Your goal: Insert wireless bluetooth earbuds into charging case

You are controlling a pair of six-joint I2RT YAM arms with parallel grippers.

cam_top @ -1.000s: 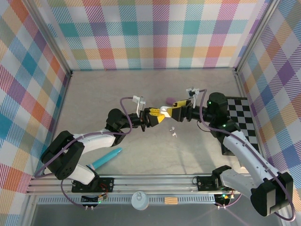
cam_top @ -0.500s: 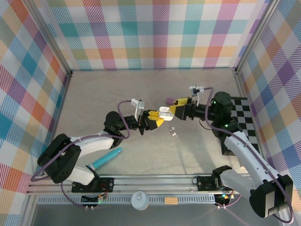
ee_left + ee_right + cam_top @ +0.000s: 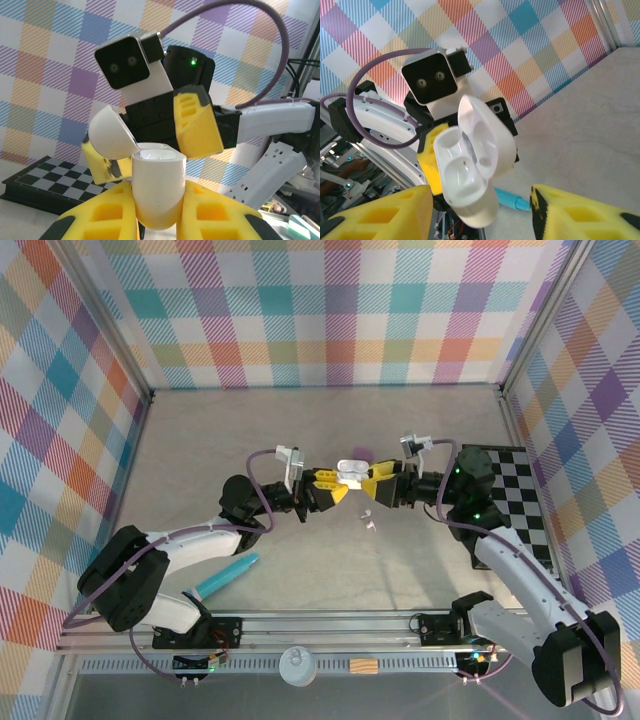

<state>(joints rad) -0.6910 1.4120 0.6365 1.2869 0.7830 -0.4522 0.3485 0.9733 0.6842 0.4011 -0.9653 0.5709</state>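
Observation:
A white charging case sits upright between the yellow fingers of my left gripper, which is shut on it above the table's middle. The case's lid is flipped open. In the right wrist view the case shows two empty wells. My right gripper faces it, open, one yellow finger on each side and neither touching. From above, the case hangs between the left gripper and the right gripper. Two tiny white earbuds lie on the table just below them.
A long turquoise stick lies near the left arm's base. A black-and-white checkered board sits at the right edge. A small purple object lies just behind the grippers. Plaid walls close the table on three sides.
The right gripper's jaws have narrowed and its arm has shifted slightly. The left gripper keeps hold of the case, barely moving.

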